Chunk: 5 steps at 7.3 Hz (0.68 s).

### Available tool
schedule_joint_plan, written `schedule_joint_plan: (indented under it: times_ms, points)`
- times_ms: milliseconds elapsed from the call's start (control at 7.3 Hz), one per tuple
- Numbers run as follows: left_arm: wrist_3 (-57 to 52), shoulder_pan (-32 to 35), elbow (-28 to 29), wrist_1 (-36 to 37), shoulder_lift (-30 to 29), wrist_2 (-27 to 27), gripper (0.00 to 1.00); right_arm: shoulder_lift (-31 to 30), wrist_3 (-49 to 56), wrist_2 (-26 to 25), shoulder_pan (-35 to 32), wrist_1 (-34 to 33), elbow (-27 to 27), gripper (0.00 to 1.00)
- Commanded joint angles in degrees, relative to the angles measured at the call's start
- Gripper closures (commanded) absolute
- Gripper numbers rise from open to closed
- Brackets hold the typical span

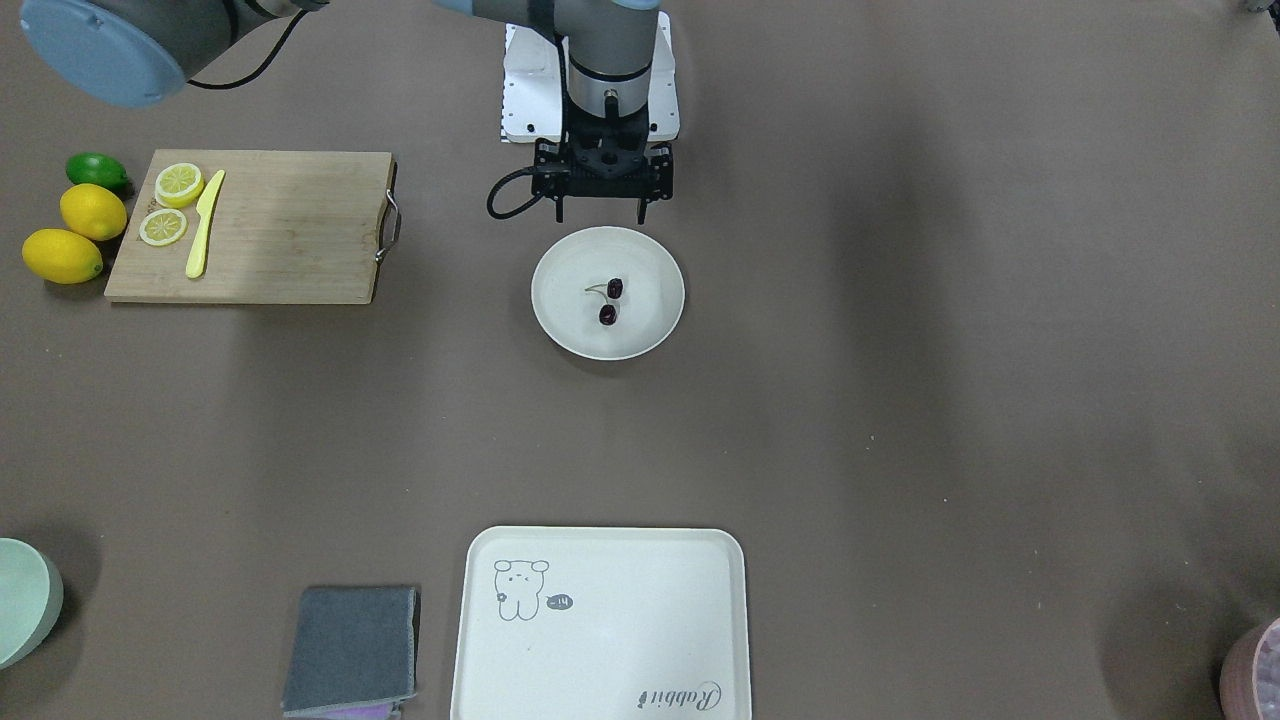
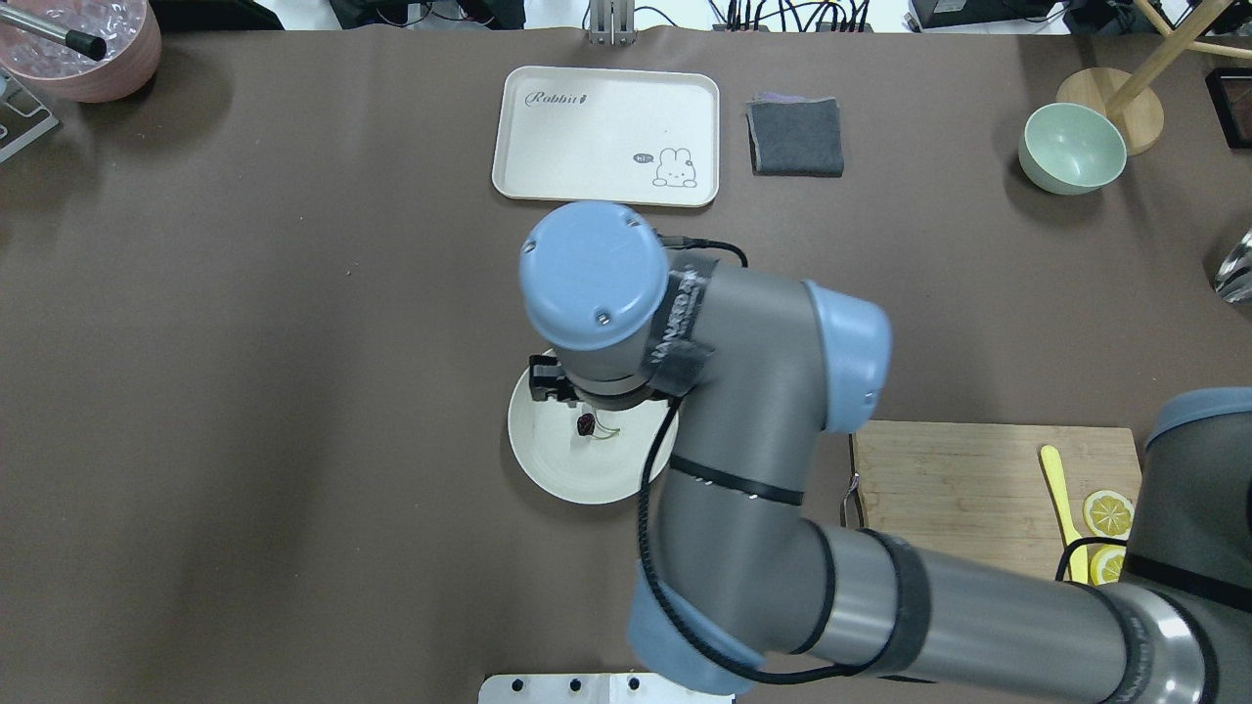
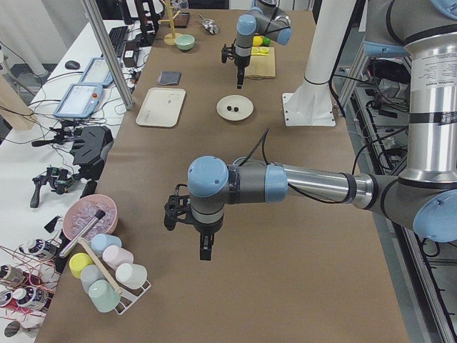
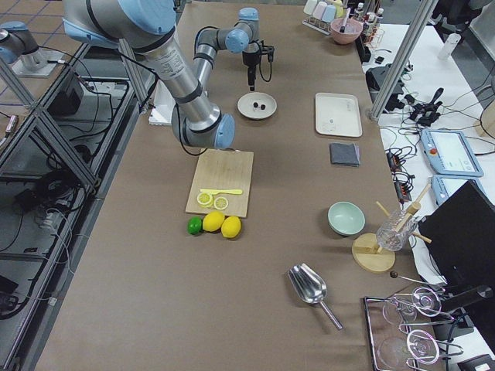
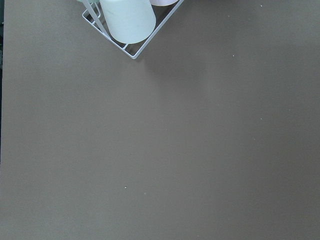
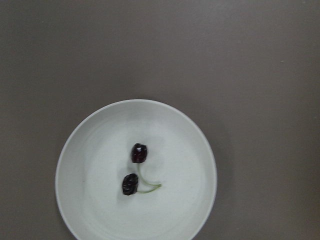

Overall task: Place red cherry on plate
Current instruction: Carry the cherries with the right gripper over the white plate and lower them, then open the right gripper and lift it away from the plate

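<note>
Right end effector (image 1: 602,213): my fingers are spread with nothing between them. It hangs raised above the worktop (image 1: 900,400), over the plate's rim on my base side, and is clear of the fruit.
Left end effector (image 3: 203,246): it hangs pointing down over bare worktop, well away from the plate and near the rack of cups (image 3: 107,275). I cannot tell whether its fingers are spread or pressed together, because only the side view shows it.
Red cherry (image 6: 135,170): it lies on the plate, near the middle. The two dark fruits sit close together, joined by a thin curved greenish stem. Nothing of mine touches it.
Plate (image 1: 655,300): round and off-white, it sits flat on the worktop and holds only the cherry pair.
Cutting board (image 1: 290,225): it lies on my right, well apart from the plate. Two lemon slices (image 1: 179,184) and a yellow knife (image 1: 204,238) lie on it.
Beside the board: two lemons (image 1: 93,211) and a lime (image 1: 97,171) sit just off its outer end.
Far side of the worktop: a cream tray (image 1: 620,640) with a rabbit drawing lies there. A folded grey cloth (image 1: 350,650) sits near it, and a pale green bowl (image 1: 22,600) is further along.
</note>
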<state>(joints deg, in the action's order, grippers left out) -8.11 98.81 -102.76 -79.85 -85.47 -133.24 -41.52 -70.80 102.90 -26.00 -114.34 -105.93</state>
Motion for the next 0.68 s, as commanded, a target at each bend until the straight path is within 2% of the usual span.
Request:
schedule_joint_plan:
  times_ms: [0,274,548]
  points:
    - [-0.1,0.0,0.3,-0.1,0.1,0.0,0.02,-9.1,10.6,7.9,-10.9,-6.4,-11.8,0.0]
    - [-0.1,0.1,-0.4,-0.2,0.1,0.0,0.02,-18.3,26.5,15.2,-22.4,-6.9,-16.3,0.0]
    - [-0.4,0.1,-0.8,-0.3,0.2,-0.1,0.02,-28.9,45.7,18.8,-33.8,-7.0,-17.7,0.0]
